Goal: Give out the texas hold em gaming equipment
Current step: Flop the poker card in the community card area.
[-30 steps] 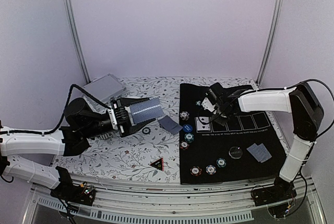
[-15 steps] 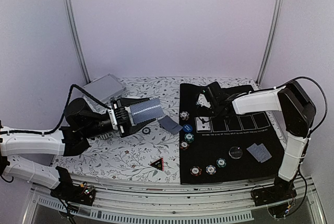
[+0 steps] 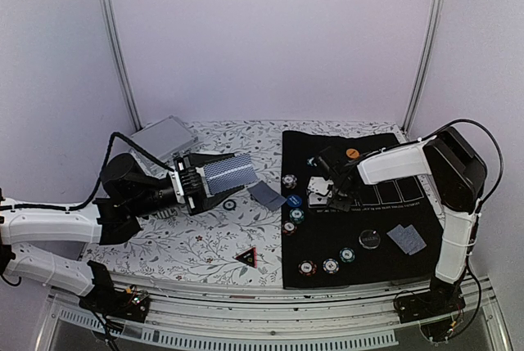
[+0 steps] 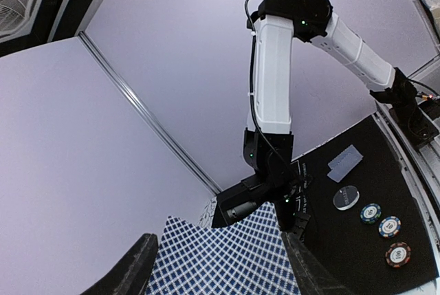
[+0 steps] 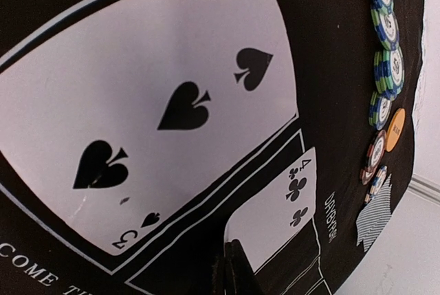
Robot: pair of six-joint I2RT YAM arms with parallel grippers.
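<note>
Deck held up on the left, two cards face up on the mat

The deck of cards [image 3: 232, 172] (blue-checked backs) is clamped in the left gripper [image 4: 221, 271] above the flowered cloth. The right gripper [image 5: 234, 262] is pinched shut at the corner of the four of clubs [image 5: 282, 212], beside the three of spades [image 5: 172, 102] on the black mat [image 3: 385, 267]. Chips [image 3: 296, 214] are scattered along its left side.

The white right arm [image 3: 393, 161] bars the black felt mat's [image 3: 327, 236] far half; striped round poker chips [image 3: 295, 214] rim its left and near edges. Bare felt lies between them.
</note>
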